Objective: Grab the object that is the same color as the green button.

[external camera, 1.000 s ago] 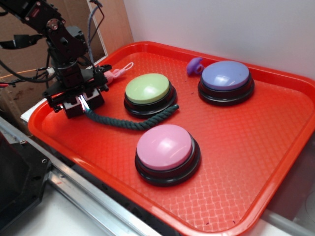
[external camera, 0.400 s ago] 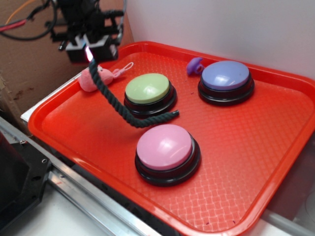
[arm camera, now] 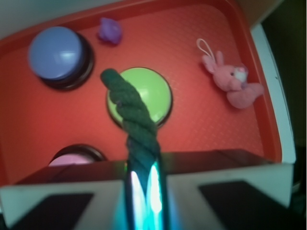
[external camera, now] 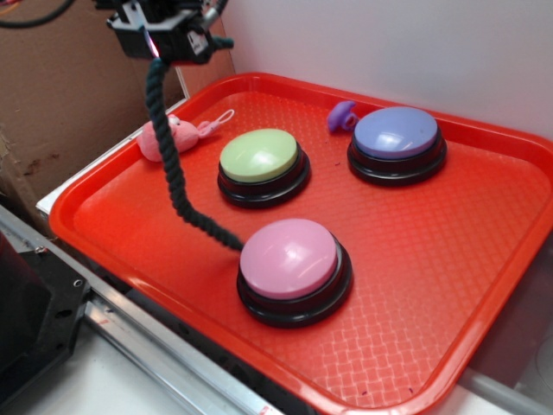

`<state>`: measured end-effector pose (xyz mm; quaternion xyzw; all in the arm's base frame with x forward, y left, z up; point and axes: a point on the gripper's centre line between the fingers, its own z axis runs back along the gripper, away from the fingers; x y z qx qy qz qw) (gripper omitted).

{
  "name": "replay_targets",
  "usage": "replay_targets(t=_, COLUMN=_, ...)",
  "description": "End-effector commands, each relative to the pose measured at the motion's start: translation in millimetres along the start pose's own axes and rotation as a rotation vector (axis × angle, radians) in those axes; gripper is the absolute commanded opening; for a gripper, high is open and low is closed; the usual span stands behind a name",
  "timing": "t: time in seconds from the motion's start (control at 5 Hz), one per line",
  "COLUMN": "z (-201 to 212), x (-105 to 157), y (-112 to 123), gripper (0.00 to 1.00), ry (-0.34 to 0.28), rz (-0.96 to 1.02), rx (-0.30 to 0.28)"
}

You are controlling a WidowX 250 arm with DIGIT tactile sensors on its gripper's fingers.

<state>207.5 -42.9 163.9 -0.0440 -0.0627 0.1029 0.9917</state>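
Jaws of the gripper (external camera: 158, 39) clamp one end of the green rope (external camera: 169, 164), which hangs below them, tail near the pink button (external camera: 289, 258). Green button (external camera: 259, 155) lies beneath, untouched. Risk: pinch is only a little way in from the tip, so swing could slip it out.

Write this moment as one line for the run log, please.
gripper: shut on green rope | rope: hanging, lower end by pink button | green button: untouched
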Motion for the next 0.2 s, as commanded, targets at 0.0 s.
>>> replay_targets(t=0.0, z=20.9, x=-4.0, y=6.5, gripper=0.00, ry=-0.032, rz=0.004, rx=-0.092)
